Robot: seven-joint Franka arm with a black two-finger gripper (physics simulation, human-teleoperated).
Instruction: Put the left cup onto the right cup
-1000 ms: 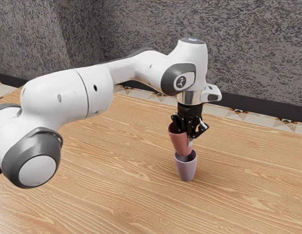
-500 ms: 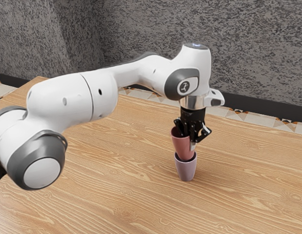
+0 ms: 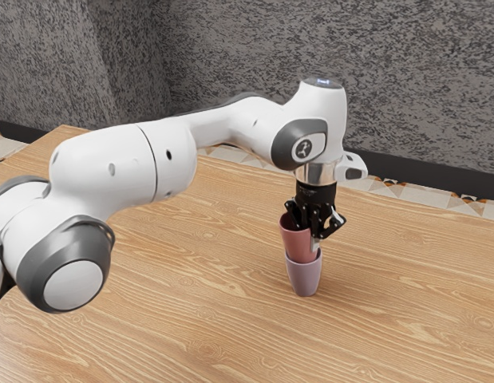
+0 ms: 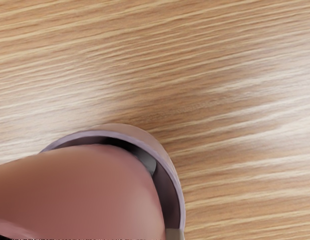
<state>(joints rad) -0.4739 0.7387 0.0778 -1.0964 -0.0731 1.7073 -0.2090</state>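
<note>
A dusty-pink cup (image 3: 298,242) hangs upright with its lower part sunk inside a mauve cup (image 3: 303,276) that stands on the wooden table (image 3: 191,263). My gripper (image 3: 314,229) comes straight down from above and is shut on the pink cup's rim, on the side toward the exterior view's right. In the wrist view the pink cup (image 4: 69,195) is a large blurred shape just under my hand, and the mauve cup's rim (image 4: 165,165) curves around it.
Bare wooden tabletop (image 3: 406,319) surrounds the two cups on every side. A grey speckled wall (image 3: 422,72) with a dark baseboard runs behind the table's far edge. My arm spans the exterior view's left half.
My hand has lowered with the pink cup, which has sunk deeper into the mauve cup. The arm's elbow has shifted slightly toward the exterior view's right.
</note>
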